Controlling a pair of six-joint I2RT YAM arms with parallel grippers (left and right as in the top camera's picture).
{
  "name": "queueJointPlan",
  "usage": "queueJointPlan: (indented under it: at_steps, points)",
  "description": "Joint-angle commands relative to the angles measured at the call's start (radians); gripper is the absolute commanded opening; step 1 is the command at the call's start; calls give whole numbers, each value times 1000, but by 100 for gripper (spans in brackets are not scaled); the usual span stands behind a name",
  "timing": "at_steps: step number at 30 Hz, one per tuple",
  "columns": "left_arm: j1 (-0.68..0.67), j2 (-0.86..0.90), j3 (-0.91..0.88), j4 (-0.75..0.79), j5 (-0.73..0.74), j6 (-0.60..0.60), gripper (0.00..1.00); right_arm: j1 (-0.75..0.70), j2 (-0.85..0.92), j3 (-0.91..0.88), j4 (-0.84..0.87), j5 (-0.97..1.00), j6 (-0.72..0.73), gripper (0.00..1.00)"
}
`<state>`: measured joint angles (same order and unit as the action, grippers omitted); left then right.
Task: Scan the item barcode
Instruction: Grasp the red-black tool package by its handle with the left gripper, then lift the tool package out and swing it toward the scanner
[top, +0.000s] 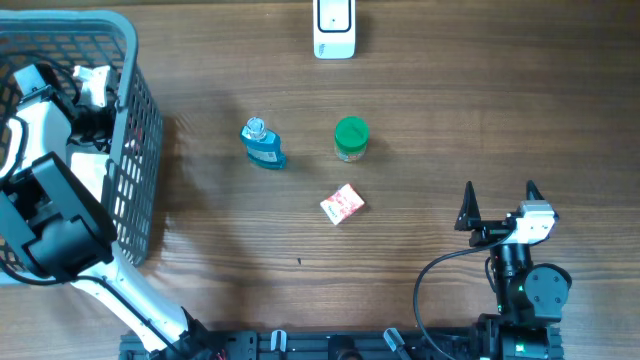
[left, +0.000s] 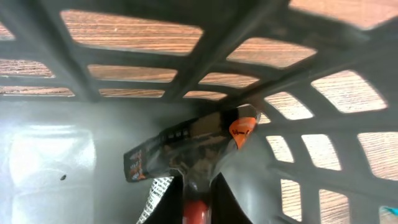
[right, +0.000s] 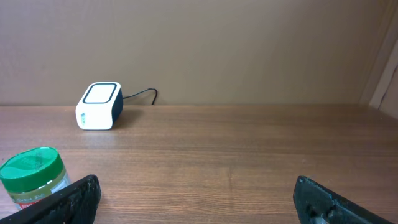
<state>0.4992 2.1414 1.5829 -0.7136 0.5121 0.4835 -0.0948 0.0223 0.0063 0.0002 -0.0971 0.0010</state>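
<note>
My left gripper is down inside the grey basket, shut on a dark crinkled packet with an orange label. From overhead the left arm reaches into the basket and the packet is hidden. The white barcode scanner stands at the table's far edge, also visible as the scanner in the right wrist view. My right gripper rests open near the front right, nothing between its fingers.
A blue bottle, a green-lidded jar and a small red-and-white box sit mid-table. The jar is just left of the right gripper. Basket walls enclose the left gripper closely.
</note>
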Motion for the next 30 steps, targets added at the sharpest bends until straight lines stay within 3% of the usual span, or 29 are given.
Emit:
queueJointPlan:
  at_steps: [1, 12, 23, 28, 30]
  points:
    - [-3, 35, -16, -5, -15, -1, 4, 2, 0, -1, 5, -13, -8, 100]
    - [60, -79, 25, -45, -19, -77, 4, 2, 0, -1, 5, -13, -8, 100]
    - [167, -435, 39, -98, -17, -217, 4, 2, 0, -1, 5, -13, -8, 100]
    - [166, -592, 39, -101, 63, -335, 4, 2, 0, -1, 5, -13, -8, 100]
    - [166, -659, 39, -103, 189, -397, 4, 2, 0, -1, 5, -13, -8, 100]
